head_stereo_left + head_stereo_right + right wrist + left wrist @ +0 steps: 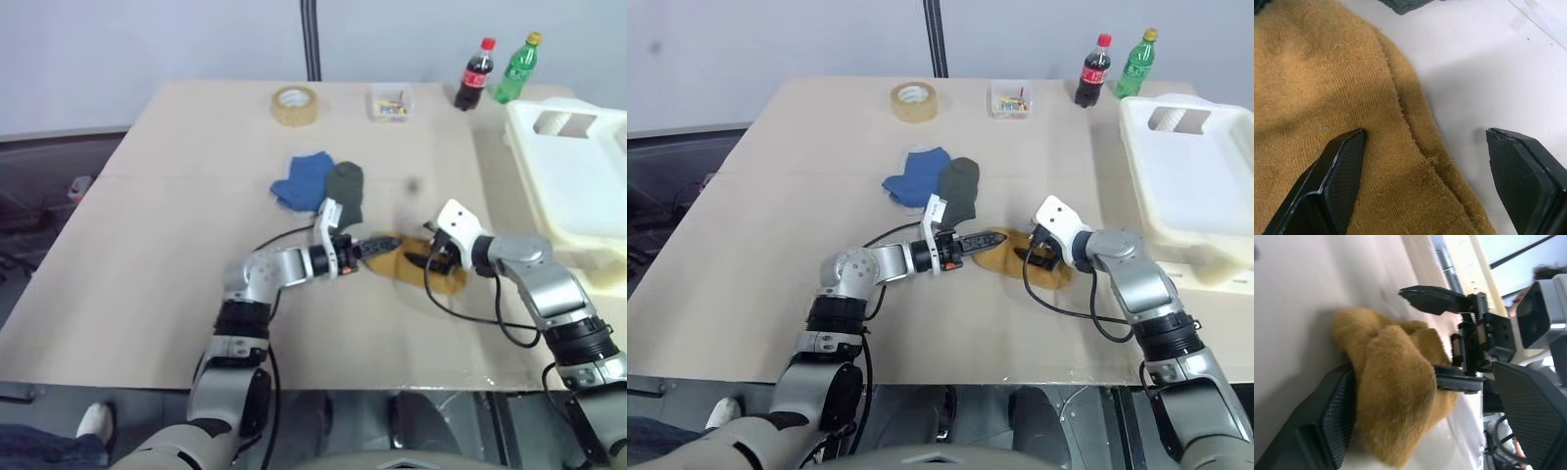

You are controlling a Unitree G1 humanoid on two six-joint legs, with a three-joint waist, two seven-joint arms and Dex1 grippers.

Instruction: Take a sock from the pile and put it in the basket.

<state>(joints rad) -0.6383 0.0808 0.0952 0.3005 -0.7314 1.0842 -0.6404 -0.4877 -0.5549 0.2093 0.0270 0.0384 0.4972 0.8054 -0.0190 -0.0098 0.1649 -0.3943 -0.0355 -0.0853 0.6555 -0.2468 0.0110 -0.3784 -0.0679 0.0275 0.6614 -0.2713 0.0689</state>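
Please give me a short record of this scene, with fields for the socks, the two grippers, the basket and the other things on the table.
yellow sock: bunched up on the table, apart from the other two
blue sock: beside the dark green sock, overlapping
left gripper: open, at the yellow sock
right gripper: open, over the yellow sock's edge
basket: white, at the table's right
other items: tape roll, clear box, two bottles

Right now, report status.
Both grippers open: left gripper and right gripper at the mustard sock. Sock on table, not lifted. Basket to the right, path unobstructed.
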